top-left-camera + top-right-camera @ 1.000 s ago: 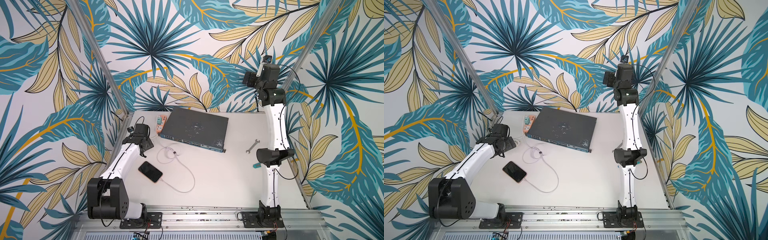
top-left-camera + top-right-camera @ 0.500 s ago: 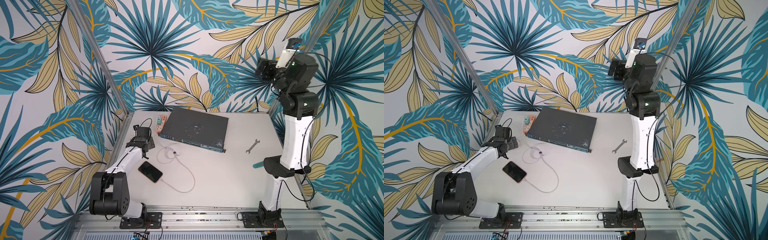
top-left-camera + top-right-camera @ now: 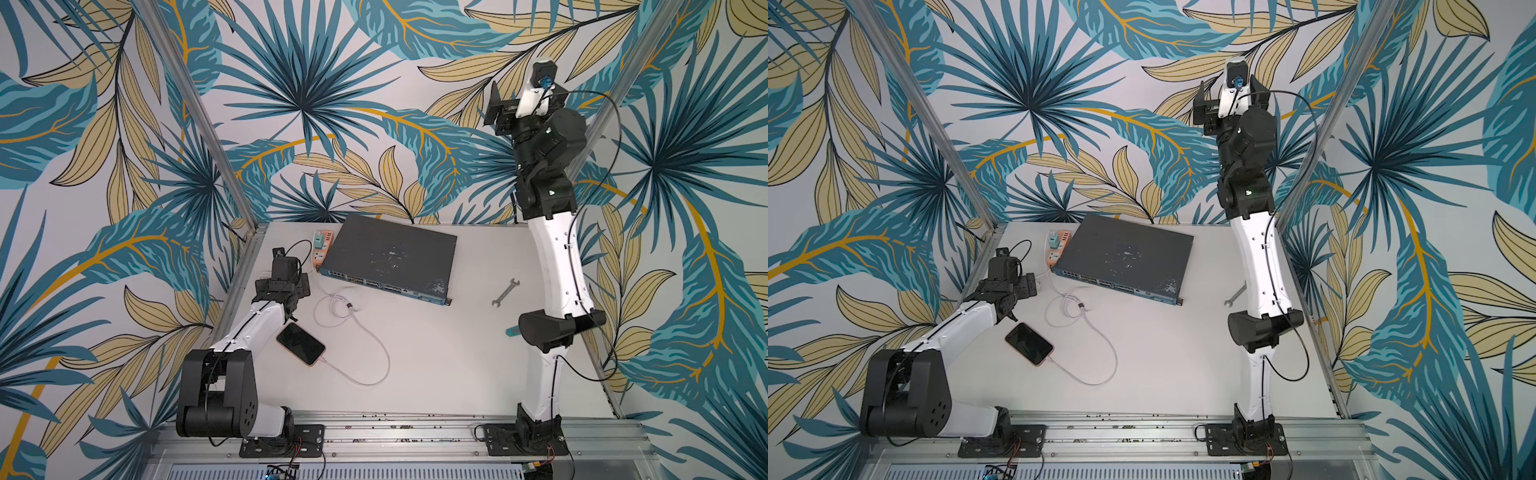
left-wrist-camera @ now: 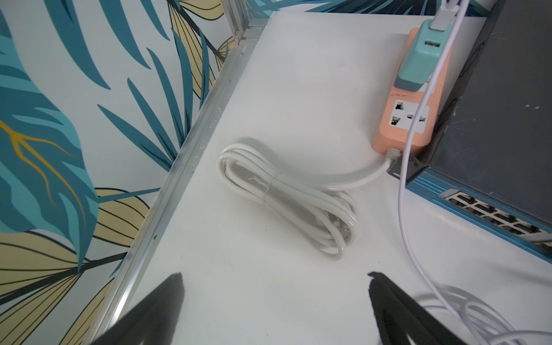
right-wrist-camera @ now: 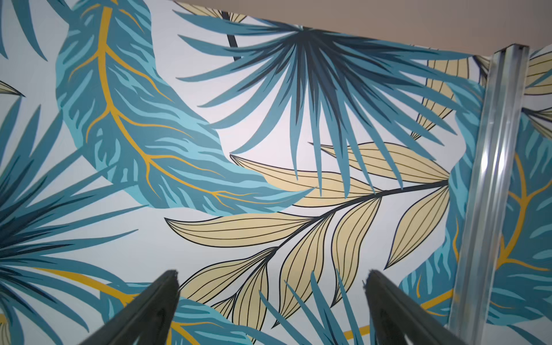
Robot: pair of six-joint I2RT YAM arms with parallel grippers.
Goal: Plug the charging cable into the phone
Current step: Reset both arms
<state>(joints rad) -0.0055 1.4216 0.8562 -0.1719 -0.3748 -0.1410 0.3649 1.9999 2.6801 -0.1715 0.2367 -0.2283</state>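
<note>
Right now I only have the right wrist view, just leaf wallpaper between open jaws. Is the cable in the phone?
Observer: In both top views the charging cable ends at the short edge of the phone and looks plugged in. The connector is too small to confirm it is seated.
Operator: Where is the left gripper?
Observer: The left gripper is open and empty, facing the coiled power strip cord.
Operator: And my own arm?
Observer: In a top view the right gripper is raised high against the back wall, well above the table.
</note>
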